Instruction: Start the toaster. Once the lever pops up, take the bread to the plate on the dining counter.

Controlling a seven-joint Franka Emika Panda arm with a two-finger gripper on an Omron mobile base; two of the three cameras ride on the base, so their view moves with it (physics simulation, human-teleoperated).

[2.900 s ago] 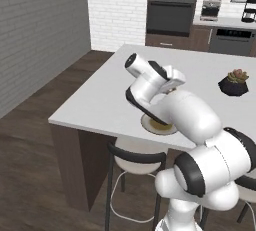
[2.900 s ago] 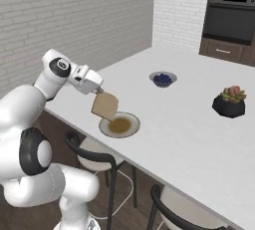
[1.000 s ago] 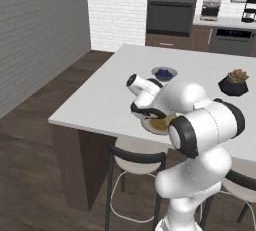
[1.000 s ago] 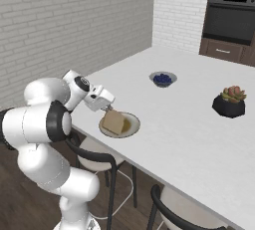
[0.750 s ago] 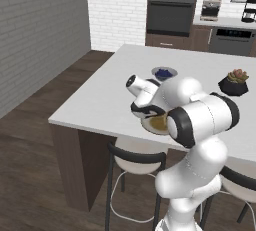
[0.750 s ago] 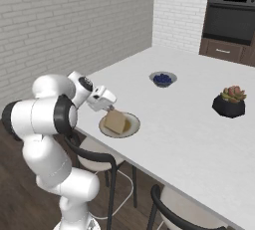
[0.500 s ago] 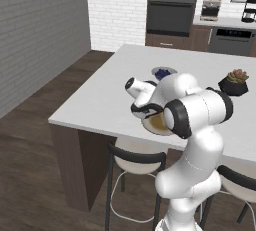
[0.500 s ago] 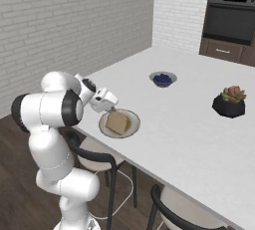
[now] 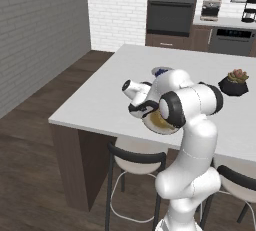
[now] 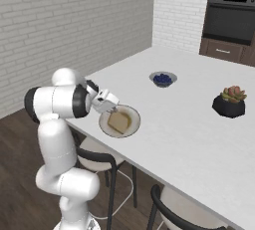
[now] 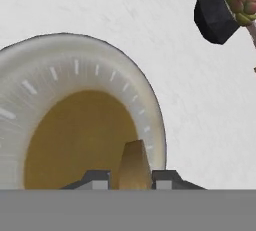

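The bread (image 10: pixel 119 122) lies low in the beige plate (image 10: pixel 133 129) near the front edge of the white dining counter (image 10: pixel 199 124). My gripper (image 10: pixel 110 106) reaches in from the plate's left rim. In the hand view the gripper (image 11: pixel 131 177) has the bread (image 11: pixel 134 162) edge-on between its two fingers (image 11: pixel 95 177), which close in on both its sides, right above the plate (image 11: pixel 150 105). In the left base view my arm covers most of the plate (image 9: pixel 156 126). The toaster is out of view.
A small bowl of blueberries (image 10: pixel 163 78) stands further in on the counter. A succulent in a black pot (image 10: pixel 229 102) sits to the right. Dark stools (image 10: pixel 94 159) stand under the counter's front edge. Ovens line the back wall.
The gripper has carried the bread down from above the plate into it. In the last second the bread settled lower and flatter.
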